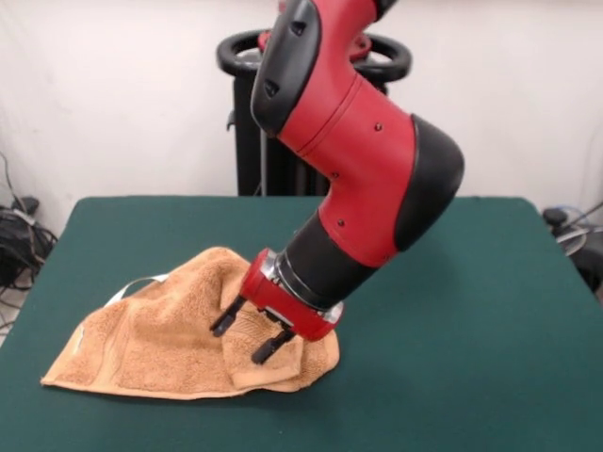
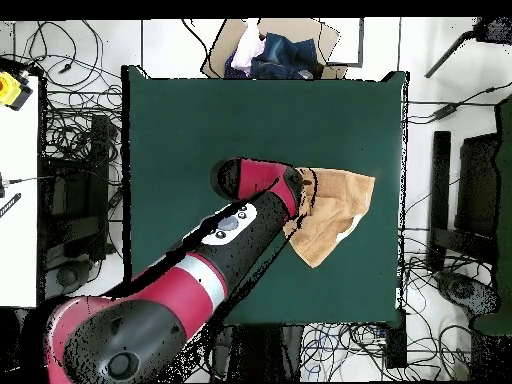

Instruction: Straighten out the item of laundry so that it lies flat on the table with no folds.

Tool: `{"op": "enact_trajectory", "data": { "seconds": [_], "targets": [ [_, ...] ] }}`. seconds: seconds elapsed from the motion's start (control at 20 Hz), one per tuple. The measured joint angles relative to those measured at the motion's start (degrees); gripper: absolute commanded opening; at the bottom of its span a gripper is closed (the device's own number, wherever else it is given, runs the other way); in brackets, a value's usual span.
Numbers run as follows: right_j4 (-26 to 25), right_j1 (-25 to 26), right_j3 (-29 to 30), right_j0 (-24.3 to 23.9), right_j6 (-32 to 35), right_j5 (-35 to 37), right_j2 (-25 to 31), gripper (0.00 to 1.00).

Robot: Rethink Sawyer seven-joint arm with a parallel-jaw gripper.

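Note:
The orange-tan towel (image 1: 151, 344) lies rumpled on the green table (image 1: 471, 311) at the front left in the front view, with a flap folded over at its right end. A white label (image 1: 141, 283) sticks out at its far edge. My gripper (image 1: 247, 336) is tilted down over the folded right part, its two black fingers (image 1: 226, 321) spread apart at or just above the cloth, nothing between them. In the overhead view the towel (image 2: 338, 212) lies toward the table's (image 2: 200, 120) right edge, and the arm covers its left part and the gripper.
A cardboard box with clothes (image 2: 275, 52) stands beyond the table's top edge in the overhead view. Cables lie on the floor around the table. The black pedestal (image 1: 247, 122) stands behind the table in the front view.

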Motion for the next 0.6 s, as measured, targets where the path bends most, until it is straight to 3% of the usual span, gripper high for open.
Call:
{"op": "enact_trajectory", "data": {
  "seconds": [0.6],
  "targets": [
    [-0.01,0.7,0.0,-1.48,0.0,-7.62,-0.01,1.0]
  ]
}}
